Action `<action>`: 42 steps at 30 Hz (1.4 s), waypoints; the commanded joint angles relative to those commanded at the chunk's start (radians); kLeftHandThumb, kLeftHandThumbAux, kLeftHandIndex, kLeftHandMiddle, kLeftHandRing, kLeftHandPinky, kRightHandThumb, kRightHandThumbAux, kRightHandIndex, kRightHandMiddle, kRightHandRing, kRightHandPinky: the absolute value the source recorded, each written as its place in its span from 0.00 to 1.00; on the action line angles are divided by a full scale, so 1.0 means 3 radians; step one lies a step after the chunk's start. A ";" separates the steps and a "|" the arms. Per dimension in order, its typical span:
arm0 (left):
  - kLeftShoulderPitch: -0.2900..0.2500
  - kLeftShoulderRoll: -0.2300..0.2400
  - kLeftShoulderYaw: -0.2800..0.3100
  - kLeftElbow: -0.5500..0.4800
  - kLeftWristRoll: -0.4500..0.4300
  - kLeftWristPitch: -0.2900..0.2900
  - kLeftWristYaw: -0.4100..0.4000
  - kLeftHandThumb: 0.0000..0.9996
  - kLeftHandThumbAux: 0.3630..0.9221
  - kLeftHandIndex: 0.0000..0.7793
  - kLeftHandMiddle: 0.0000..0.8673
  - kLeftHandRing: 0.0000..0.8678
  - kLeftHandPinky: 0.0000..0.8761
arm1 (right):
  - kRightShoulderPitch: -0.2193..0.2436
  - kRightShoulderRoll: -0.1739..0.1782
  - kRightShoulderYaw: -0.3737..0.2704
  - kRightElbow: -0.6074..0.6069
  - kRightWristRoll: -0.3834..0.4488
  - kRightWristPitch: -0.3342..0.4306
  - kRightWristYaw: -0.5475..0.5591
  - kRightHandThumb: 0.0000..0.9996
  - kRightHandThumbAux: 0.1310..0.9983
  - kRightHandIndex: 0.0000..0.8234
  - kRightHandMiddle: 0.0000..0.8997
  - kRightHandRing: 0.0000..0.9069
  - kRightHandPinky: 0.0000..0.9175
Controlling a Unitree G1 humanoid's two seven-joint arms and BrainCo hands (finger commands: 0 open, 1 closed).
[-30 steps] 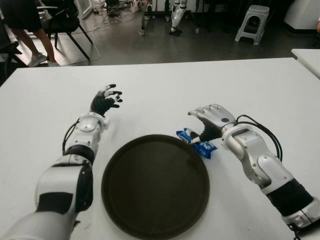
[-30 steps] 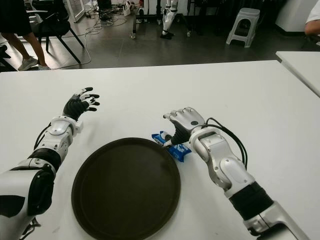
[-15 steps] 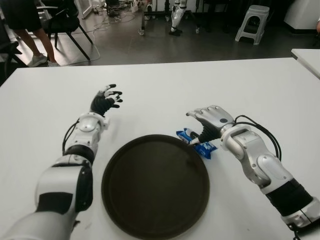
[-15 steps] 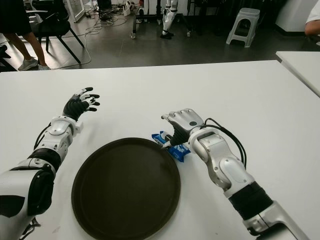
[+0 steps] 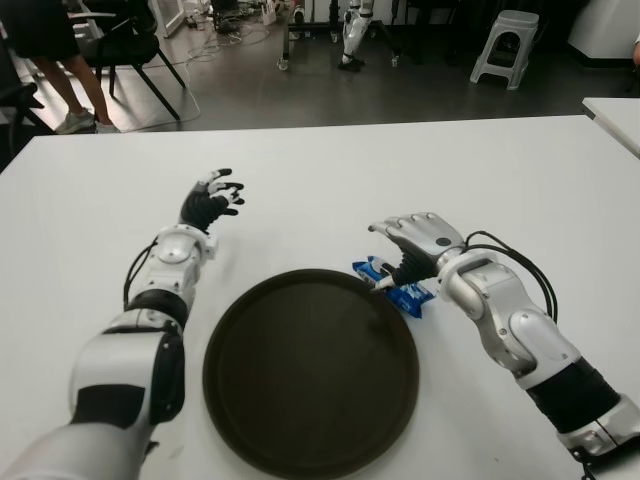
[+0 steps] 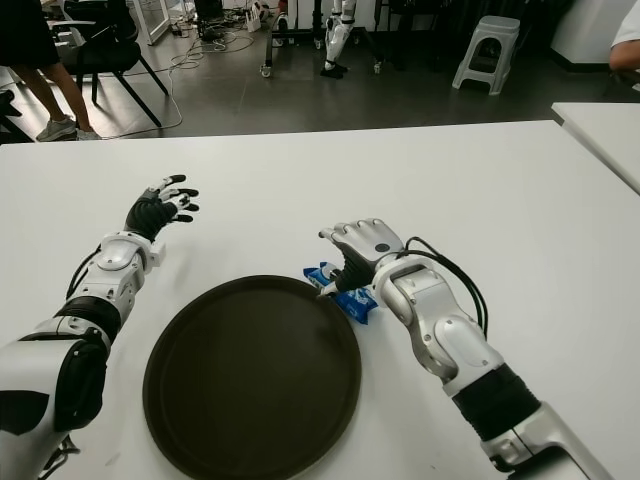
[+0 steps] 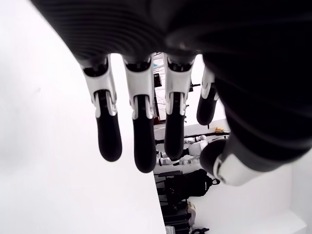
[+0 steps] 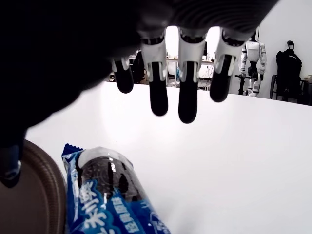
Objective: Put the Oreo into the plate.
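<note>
A blue Oreo packet lies flat on the white table, just off the right rim of the round dark brown plate. My right hand hovers directly over the packet with its fingers spread, and the thumb reaches down by the plate's rim. In the right wrist view the Oreo packet lies below the extended fingers, with nothing grasped. My left hand shows at the far left of the plate, fingers spread and holding nothing.
Beyond the table's far edge are a dark floor, a chair, a white stool and a person's legs. A second white table corner shows at the right.
My right hand has crept slightly left and nearer over the Oreo packet. The packet, the plate and my left hand have not moved.
</note>
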 joint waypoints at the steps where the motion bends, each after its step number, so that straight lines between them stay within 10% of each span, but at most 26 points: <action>1: 0.0001 0.0001 0.0004 0.0000 -0.0008 0.0003 -0.0009 0.19 0.52 0.23 0.35 0.41 0.44 | -0.0003 -0.0001 0.0006 -0.0001 -0.0005 0.0001 0.0009 0.00 0.38 0.18 0.26 0.25 0.24; 42: 0.0002 0.0004 -0.0001 -0.0006 -0.0017 0.0008 0.0007 0.19 0.55 0.22 0.34 0.40 0.45 | -0.0058 0.0079 0.0078 0.0327 -0.0072 0.0162 -0.0088 0.00 0.38 0.21 0.26 0.29 0.27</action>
